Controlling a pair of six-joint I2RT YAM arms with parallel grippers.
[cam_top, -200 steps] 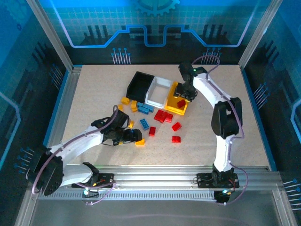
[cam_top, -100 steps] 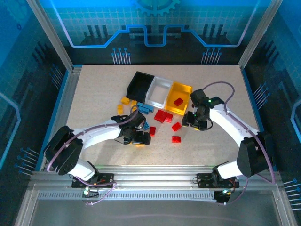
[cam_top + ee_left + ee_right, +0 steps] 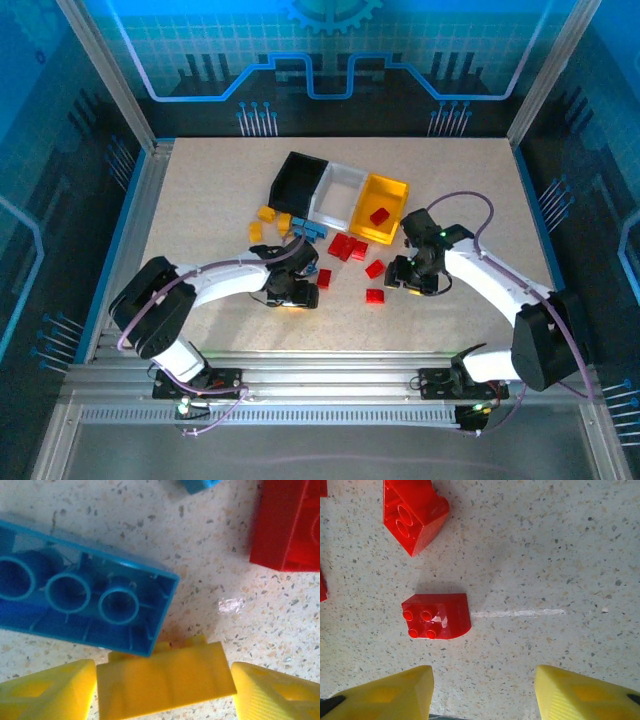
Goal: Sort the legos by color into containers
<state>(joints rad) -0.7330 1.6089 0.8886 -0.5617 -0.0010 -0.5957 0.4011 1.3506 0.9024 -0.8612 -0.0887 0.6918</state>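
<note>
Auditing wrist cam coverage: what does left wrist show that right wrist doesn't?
Left wrist: a yellow brick between the fingers of the left gripper, touching both; an upturned blue brick against it. Right wrist: the open right gripper, empty, with a small curved red brick studs-up ahead of it. Both: speckled table, yellow fingers, red bricks.

3 containers [image 3: 322,214] abut; legos [image 3: 345,245] scattered beside; 1 red lego [image 3: 379,216] inside yellow one.

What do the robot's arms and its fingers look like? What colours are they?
The left arm and right arm are smooth white tubes with chunky black joints. Thin purple cables loop along them. The fingers are bright yellow wedges with ribbed faces.
</note>
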